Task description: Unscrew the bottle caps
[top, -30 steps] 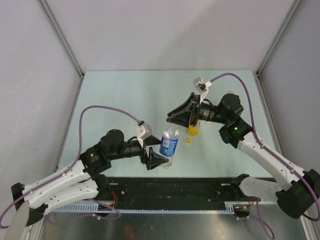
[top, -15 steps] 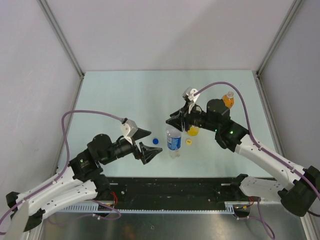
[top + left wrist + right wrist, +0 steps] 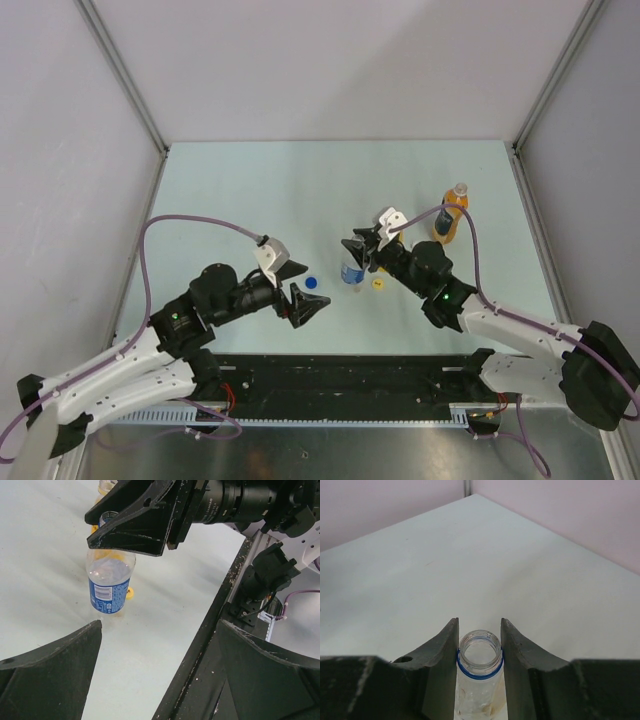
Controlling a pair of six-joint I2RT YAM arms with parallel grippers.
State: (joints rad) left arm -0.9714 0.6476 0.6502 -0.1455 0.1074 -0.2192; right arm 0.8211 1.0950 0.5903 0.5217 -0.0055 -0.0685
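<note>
The clear bottle (image 3: 351,272) with a blue label stands upright mid-table, its mouth open (image 3: 479,649). My right gripper (image 3: 355,250) is shut on its neck, a finger (image 3: 442,645) pressed on each side at the blue ring. The blue cap (image 3: 312,283) lies on the table left of it, and the yellow cap (image 3: 378,284) lies to its right. My left gripper (image 3: 306,288) is open and empty, short of the bottle (image 3: 110,582). The orange bottle (image 3: 451,218) stands at the back right with its cap off. The open-topped yellow bottle (image 3: 106,487) shows behind the clear one.
A black rail (image 3: 350,372) runs along the table's near edge, close under my left gripper. Grey walls (image 3: 330,60) close the table in at the back and both sides.
My left gripper, already wide open, has drawn back a little from the clear bottle. The bottle went from tilted to upright. The blue cap now lies on the table. The right arm swung nearer.
</note>
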